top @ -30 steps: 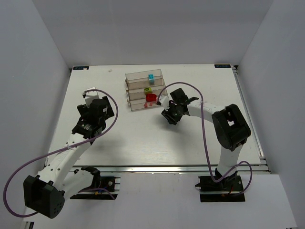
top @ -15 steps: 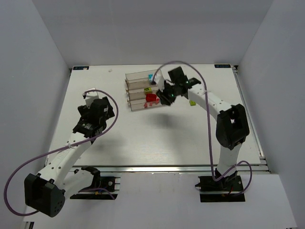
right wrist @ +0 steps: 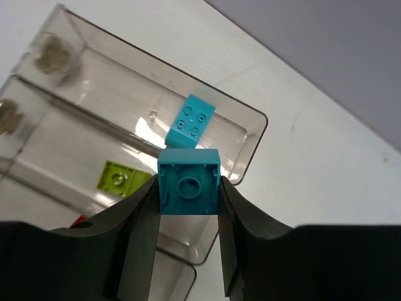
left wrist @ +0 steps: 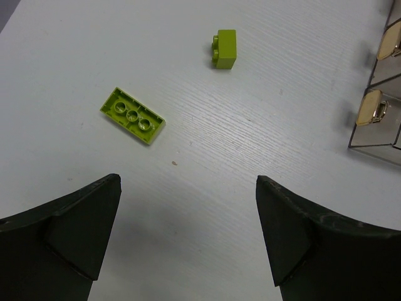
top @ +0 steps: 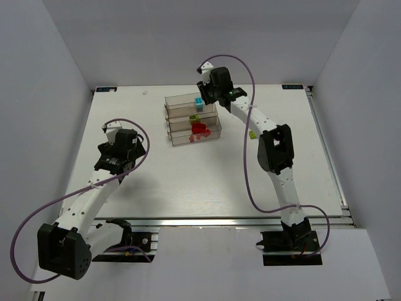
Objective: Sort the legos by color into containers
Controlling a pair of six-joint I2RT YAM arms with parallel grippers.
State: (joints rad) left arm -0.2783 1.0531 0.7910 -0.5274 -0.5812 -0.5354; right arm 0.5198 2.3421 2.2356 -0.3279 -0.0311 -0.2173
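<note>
The clear containers [top: 178,98] stand in a stepped row at the table's far middle. My right gripper [right wrist: 188,191] is shut on a cyan brick [right wrist: 188,179] and holds it above the far bin's right end [right wrist: 254,125]. A second cyan brick [right wrist: 191,122] lies in that bin. A yellow-green brick [right wrist: 119,179] lies in the bin beside it, and red bricks [top: 198,129] lie in a nearer bin. My left gripper [left wrist: 188,232] is open and empty above the table. A flat yellow-green brick [left wrist: 132,116] and a small yellow-green one [left wrist: 224,48] lie ahead of it.
Another yellow-green brick [top: 252,135] lies on the table to the right of the containers, beside my right arm. The containers' left ends with their brass latches [left wrist: 371,108] show at the right edge of the left wrist view. White walls enclose the table.
My right gripper has swung from the table near the bins' right end up and back to above the far bin, carrying the cyan brick. My left gripper has come down slightly.
</note>
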